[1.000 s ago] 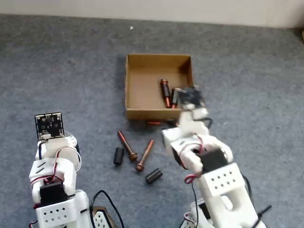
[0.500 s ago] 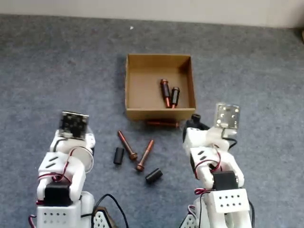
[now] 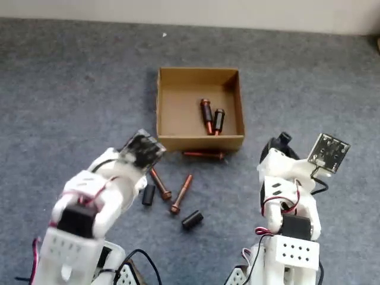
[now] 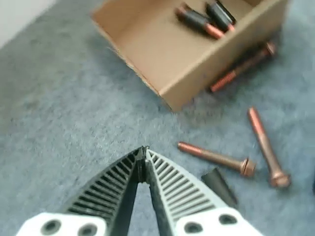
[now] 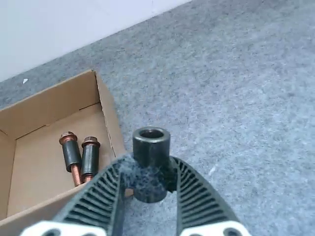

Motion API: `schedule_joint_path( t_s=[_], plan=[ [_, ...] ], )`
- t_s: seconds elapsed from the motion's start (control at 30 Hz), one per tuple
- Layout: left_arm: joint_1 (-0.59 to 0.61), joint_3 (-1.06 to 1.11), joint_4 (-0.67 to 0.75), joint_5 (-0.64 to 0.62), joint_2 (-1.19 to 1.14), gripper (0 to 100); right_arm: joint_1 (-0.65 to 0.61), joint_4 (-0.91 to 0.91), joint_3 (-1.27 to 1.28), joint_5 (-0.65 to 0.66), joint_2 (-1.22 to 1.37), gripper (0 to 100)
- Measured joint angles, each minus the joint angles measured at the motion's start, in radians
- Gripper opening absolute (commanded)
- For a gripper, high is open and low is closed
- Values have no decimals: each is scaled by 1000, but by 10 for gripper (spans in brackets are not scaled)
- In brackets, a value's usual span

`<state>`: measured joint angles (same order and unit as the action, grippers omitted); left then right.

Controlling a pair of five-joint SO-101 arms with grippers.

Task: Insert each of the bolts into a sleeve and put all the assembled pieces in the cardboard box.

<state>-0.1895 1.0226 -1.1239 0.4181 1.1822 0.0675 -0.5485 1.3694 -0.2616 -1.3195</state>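
Observation:
The cardboard box (image 3: 168,111) holds two bolts in sleeves (image 3: 206,116) (image 3: 218,120). One bare bolt (image 3: 203,155) lies against the box's front wall, and two more (image 3: 159,182) (image 3: 182,193) lie on the carpet in front of it. Two black sleeves (image 3: 148,195) (image 3: 192,219) lie beside them. My left gripper (image 4: 143,152) is shut and empty, low over the carpet beside the nearest bolt (image 4: 214,157) and a sleeve (image 4: 219,184). My right gripper (image 5: 147,169) is shut on a black sleeve (image 5: 150,147), held upright to the right of the box (image 5: 54,147).
Grey carpet covers the whole table. The left arm (image 3: 107,190) leans over the loose parts, and the right arm (image 3: 288,178) stands right of the box. Open carpet lies left of and behind the box.
The left arm has swung forward and to the right, over the loose bolts. The right arm has drawn back from the box's front edge and to the right.

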Motion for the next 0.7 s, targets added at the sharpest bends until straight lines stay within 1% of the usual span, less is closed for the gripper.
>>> schedule_joint_path(
  t_s=[0.07,0.13,0.2,0.37,0.43,0.57,0.7],
  plan=[
    [2,-58,0,80,-127,64,0,0,0,0,0,5],
    [2,-101,0,175,-249,133,0,0,0,0,0,5],
    [2,-126,0,273,-350,175,3,0,0,0,0,5],
    [15,-158,-40,580,-489,177,3,0,0,0,0,5],
    [15,-176,-57,675,-522,178,3,0,0,0,0,5],
    [14,-212,-60,747,-589,178,3,0,0,0,0,5],
    [0,-221,-60,770,-680,178,3,0,0,0,0,5]
  ],
)
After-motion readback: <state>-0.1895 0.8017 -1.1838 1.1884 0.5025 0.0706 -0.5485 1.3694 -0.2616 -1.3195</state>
